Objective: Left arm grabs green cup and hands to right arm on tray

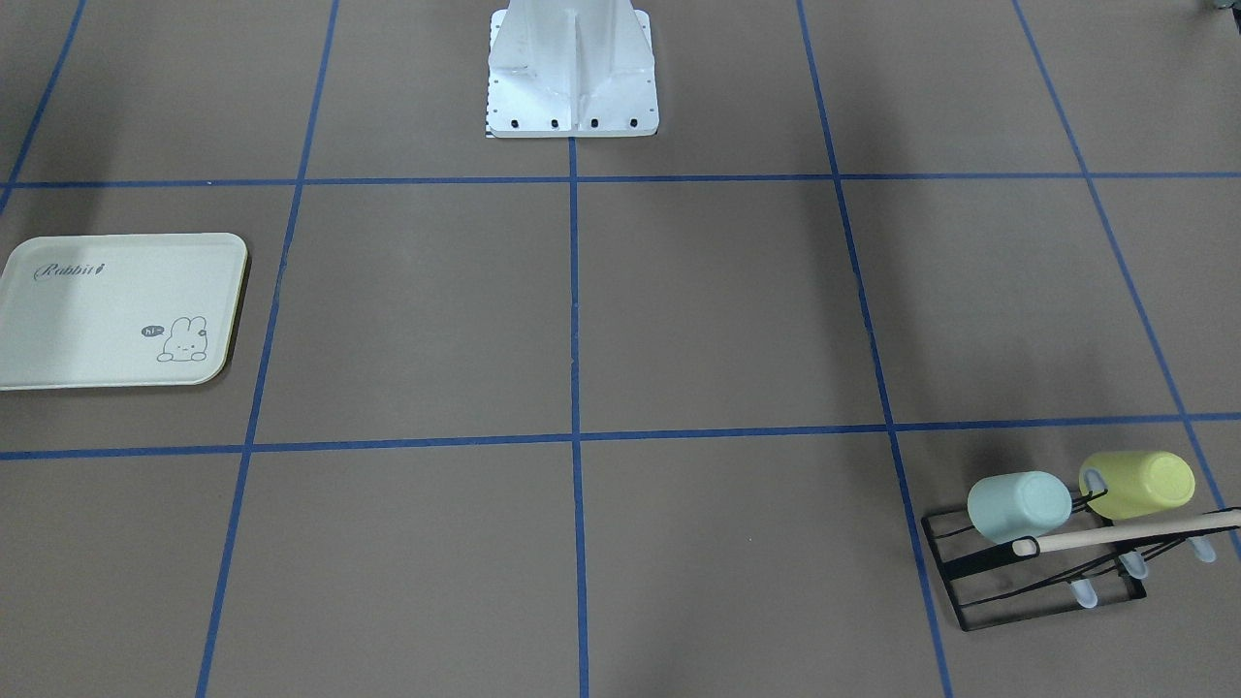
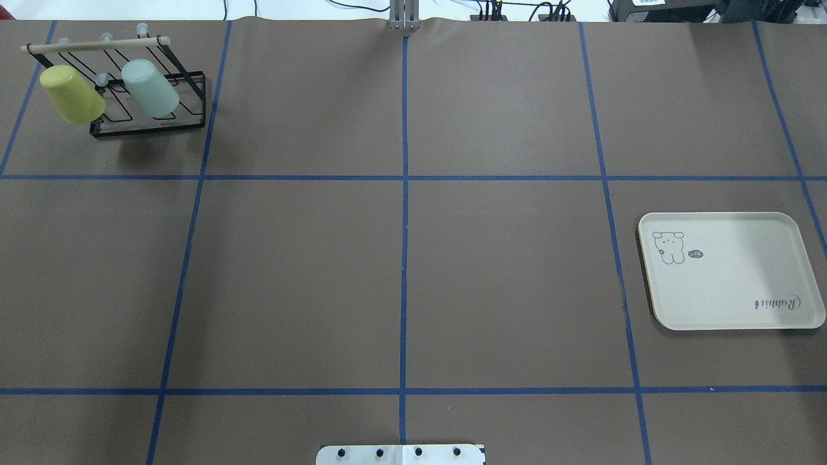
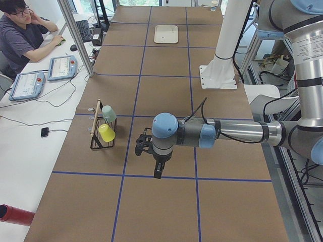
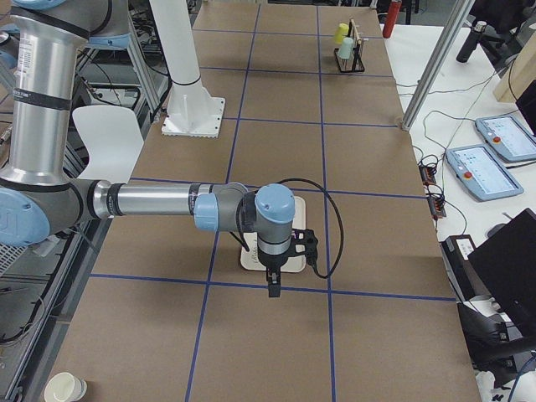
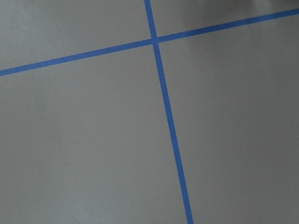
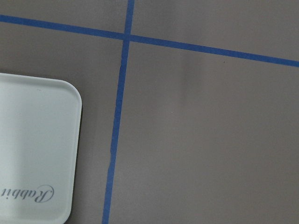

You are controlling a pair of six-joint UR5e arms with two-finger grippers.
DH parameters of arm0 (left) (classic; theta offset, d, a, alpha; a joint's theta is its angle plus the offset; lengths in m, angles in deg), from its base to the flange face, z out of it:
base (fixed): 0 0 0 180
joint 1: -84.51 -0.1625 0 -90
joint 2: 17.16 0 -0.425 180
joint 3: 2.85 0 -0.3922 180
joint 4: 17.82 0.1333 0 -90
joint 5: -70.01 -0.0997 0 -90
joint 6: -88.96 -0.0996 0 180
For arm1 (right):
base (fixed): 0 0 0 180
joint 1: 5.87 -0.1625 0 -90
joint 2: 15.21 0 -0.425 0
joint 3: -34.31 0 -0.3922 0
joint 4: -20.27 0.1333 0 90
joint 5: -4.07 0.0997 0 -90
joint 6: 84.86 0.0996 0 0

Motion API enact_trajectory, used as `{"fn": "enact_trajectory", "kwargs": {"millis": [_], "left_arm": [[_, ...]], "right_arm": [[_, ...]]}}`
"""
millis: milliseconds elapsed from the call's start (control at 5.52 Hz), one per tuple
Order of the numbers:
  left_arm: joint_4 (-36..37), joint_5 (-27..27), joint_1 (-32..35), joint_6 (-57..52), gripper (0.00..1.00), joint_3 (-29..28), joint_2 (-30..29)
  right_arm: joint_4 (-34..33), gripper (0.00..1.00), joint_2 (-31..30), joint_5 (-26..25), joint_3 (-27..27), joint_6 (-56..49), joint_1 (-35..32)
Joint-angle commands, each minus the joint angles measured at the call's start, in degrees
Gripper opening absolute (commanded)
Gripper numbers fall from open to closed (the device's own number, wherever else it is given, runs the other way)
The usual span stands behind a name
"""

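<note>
The green cup (image 2: pixel 150 88) sits tilted on the black wire rack (image 2: pixel 152 129) at the far left corner of the table (image 2: pixel 504 271). A yellow-green cup (image 2: pixel 72 94) is just beside it on the outer side and a wooden rod (image 2: pixel 97 44) runs along the rack's far edge, so the cup's robot-facing and inner sides are open. There is wide bare table between rack and tray (image 2: pixel 736 290), and only the white pedestal (image 1: pixel 572 73) stands at the near middle edge.

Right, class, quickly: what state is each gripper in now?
Left gripper: empty; whether it is open or closed cannot be told, it shows only in a side view.
Right gripper: empty; whether it is open or closed cannot be told, for the same reason.
</note>
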Motion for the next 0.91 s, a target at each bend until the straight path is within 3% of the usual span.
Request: {"fn": "enact_trajectory", "kwargs": {"millis": [0, 362, 725], "left_arm": [[-1.75, 0.04, 0.06, -0.09, 1.0, -0.21, 0.26], [-2.99, 0.13, 0.06, 0.08, 1.0, 0.32, -0.17], [-2.91, 0.22, -0.03, 0.44, 1.0, -0.29, -5.24]], "right_arm": [[0.01, 1.0, 0.03, 0.2, 0.09, 0.06, 0.03], [0.09, 1.0, 0.38, 0.21, 0.09, 0.06, 0.03], [3.66, 1.0, 0.65, 1.08, 0.26, -0.03, 0.03]]}}
